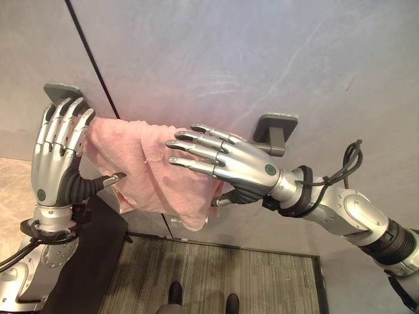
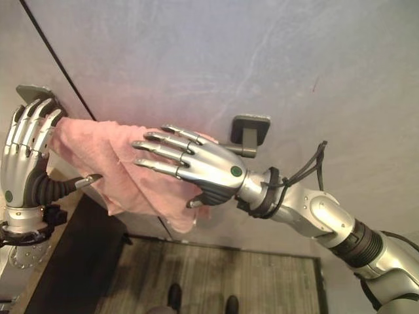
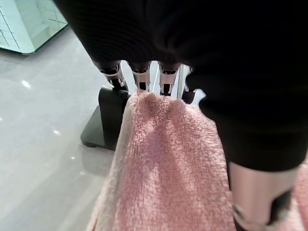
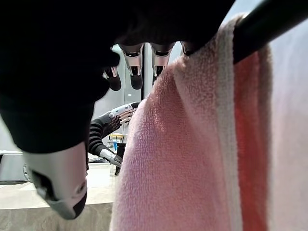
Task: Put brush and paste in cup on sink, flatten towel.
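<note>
Left eye view is showing the right hand [image 1: 245, 167] nearest the camera, lying flat against the front of the pink towel [image 1: 154, 173] with its fingers stretched straight toward the robot's left and its thumb pointing at the towel's right side edge, above the lower hem; it is pressing the cloth, not pinching it. The left hand [image 1: 55, 157] is standing upright at the towel's left end, fingers straight and resting against the bunched edge, thumb jutting out just beneath the fold, so it too is relaxed rather than clenched.

Between them the towel is hanging over a dark rail [image 4: 269, 19] that is running between two dark wall brackets: the left bracket [image 1: 62, 91] is sitting right behind the left fingertips, the right bracket [image 1: 275, 131] is standing bare, just beyond the right wrist. The cloth is crowding toward the left end in uneven folds, its lower edge sagging to a point. Behind everything, the grey wall [image 1: 262, 59] is rising.

The towel looks light, limp and fuzzy, likely to cling and drag rather than slide. Flattening probably calls for taking it by its side edges near the rail and drawing them apart toward the bare bracket, then stroking downward.
</note>
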Controlling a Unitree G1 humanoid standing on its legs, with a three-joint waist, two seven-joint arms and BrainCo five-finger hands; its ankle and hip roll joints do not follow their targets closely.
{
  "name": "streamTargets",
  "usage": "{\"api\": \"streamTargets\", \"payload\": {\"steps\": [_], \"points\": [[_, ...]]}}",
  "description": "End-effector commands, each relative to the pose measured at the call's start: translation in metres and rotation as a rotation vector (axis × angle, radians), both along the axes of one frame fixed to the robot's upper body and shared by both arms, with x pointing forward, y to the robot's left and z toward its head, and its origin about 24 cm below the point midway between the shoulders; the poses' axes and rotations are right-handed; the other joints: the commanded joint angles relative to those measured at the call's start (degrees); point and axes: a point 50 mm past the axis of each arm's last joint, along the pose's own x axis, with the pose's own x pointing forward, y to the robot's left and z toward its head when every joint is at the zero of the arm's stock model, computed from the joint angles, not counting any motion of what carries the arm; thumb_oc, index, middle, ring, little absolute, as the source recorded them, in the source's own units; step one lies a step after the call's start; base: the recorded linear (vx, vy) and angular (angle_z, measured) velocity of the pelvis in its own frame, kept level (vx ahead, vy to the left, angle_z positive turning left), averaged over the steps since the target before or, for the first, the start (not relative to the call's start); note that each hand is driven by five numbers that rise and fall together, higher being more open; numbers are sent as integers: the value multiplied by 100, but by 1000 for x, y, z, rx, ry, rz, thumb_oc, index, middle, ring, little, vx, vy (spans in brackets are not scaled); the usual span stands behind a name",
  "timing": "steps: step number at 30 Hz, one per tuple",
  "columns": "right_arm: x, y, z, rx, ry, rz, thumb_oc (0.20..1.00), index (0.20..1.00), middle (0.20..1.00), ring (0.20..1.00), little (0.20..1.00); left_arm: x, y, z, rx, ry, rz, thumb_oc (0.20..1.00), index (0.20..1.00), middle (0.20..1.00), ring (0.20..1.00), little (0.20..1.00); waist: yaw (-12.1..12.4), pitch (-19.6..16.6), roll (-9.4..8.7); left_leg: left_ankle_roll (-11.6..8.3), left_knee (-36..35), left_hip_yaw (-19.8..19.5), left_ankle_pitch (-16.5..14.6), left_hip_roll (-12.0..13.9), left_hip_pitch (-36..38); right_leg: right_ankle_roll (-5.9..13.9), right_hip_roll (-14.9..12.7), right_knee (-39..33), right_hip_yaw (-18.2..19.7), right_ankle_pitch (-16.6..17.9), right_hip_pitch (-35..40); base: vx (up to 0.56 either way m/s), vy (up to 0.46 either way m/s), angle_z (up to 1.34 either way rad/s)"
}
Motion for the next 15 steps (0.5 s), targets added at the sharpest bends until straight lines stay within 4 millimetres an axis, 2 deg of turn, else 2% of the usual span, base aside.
{"api": "streamTargets", "payload": {"steps": [1,7,9,10,12,15], "points": [[6,-8,1,3,25,-56,1000,1000,1000,1000,1000,7,18,-23,-23,198,65,1000,1000,1000,1000,1000,-86,94,-126,-73,25,-4,-255,93,214,530,-619,4,-165,278,-93,0,0,0],[7,-50,-17,-6,73,-238,1000,1000,1000,1000,1000,-5,36,-47,-99,278,172,1000,1000,1000,1000,1000,-178,63,-103,-77,25,17,-278,98,259,538,-618,4,-161,269,-70,0,0,0],[7,-70,-25,73,137,-332,1000,1000,1000,1000,1000,-11,43,-59,-155,318,218,1000,1000,1000,1000,1000,-224,28,-82,-68,25,24,-295,99,303,536,-619,4,-168,260,-43,15,0,0],[6,-71,-26,74,138,-336,1000,1000,1000,1000,1000,-11,42,-60,-154,320,214,1000,1000,1000,1000,1000,-207,22,-85,-68,25,20,-296,99,304,536,-619,4,-173,258,-39,0,0,0],[9,-89,-35,142,184,-437,1000,1000,1000,1000,1000,-13,45,-68,-211,341,239,1000,1000,1000,1000,1000,-227,4,-68,-64,25,14,-300,96,315,534,-615,4,-184,251,-27,0,0,0],[8,-93,-39,171,198,-462,1000,1000,1000,1000,1000,-11,46,-76,-237,370,247,1000,1000,1000,1000,1000,-244,-9,-64,-60,25,17,-308,96,327,531,-618,4,-186,244,-14,6,-5,-3]]}}
